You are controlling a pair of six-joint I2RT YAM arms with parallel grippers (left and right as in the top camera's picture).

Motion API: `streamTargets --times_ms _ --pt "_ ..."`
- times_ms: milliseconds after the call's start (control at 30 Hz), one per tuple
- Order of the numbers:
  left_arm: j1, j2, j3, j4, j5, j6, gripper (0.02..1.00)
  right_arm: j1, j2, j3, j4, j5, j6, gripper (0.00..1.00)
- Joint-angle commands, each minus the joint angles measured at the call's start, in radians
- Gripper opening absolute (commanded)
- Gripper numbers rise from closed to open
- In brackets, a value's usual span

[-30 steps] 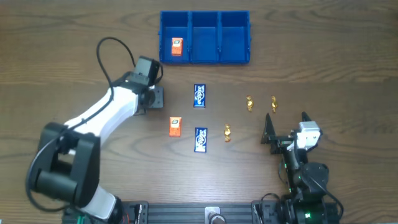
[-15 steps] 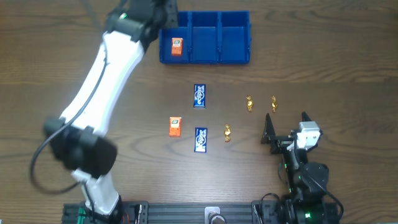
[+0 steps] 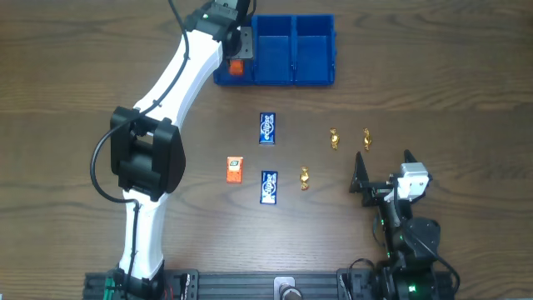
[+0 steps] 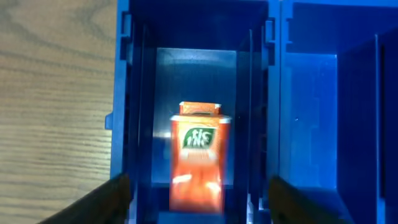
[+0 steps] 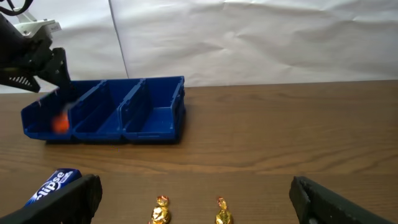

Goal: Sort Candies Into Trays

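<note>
A blue three-compartment tray [image 3: 335,50] stands at the back of the table. My left gripper [image 3: 239,43] hangs open over its left compartment. Between the fingers [image 4: 106,199] an orange candy box [image 4: 198,158] lies inside the tray [image 4: 273,93], and a second orange edge shows just behind it. On the table lie another orange box [image 3: 235,169], two blue packs [image 3: 266,128] [image 3: 268,187] and three gold wrapped candies [image 3: 334,138] [image 3: 366,137] [image 3: 305,177]. My right gripper [image 3: 383,171] stands open and empty near the front right, right of the candies.
The right wrist view looks across the table to the tray [image 5: 155,112], with a blue pack [image 5: 53,185] and two gold candies [image 5: 161,213] [image 5: 222,213] close by. A white backdrop stands behind the table. Bare wood surrounds the candies.
My left arm swung from the table left of the blue pack up and back to the tray's left compartment. The right arm and the table's candies have not moved.
</note>
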Motion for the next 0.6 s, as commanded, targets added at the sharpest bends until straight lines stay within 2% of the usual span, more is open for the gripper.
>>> streamTargets --times_ms 33,133,233,333,500,600 --pt "-0.005 -0.09 0.024 -0.006 -0.04 -0.002 0.875 0.004 -0.007 -0.001 -0.007 0.002 -0.006 0.998" --pt "-0.039 -0.25 -0.003 -0.035 -0.109 -0.002 0.886 0.004 -0.007 -0.001 -0.007 0.002 -0.006 0.998" --pt "-0.093 -0.482 -0.188 -0.027 -0.142 -0.048 0.89 0.004 -0.007 -0.001 -0.007 0.002 -0.006 0.998" --pt "-0.172 -0.718 -0.499 0.025 -0.141 -0.114 0.895 0.004 -0.007 -0.001 -0.007 0.002 -0.006 0.998" --pt "-0.274 -0.897 -0.89 0.109 -0.159 -0.227 0.893 0.004 -0.007 -0.001 -0.007 0.002 -0.006 0.998" --pt "-0.286 -0.912 -1.098 0.161 -0.091 -0.316 0.888 0.004 -0.007 -0.001 -0.007 0.002 -0.006 0.998"
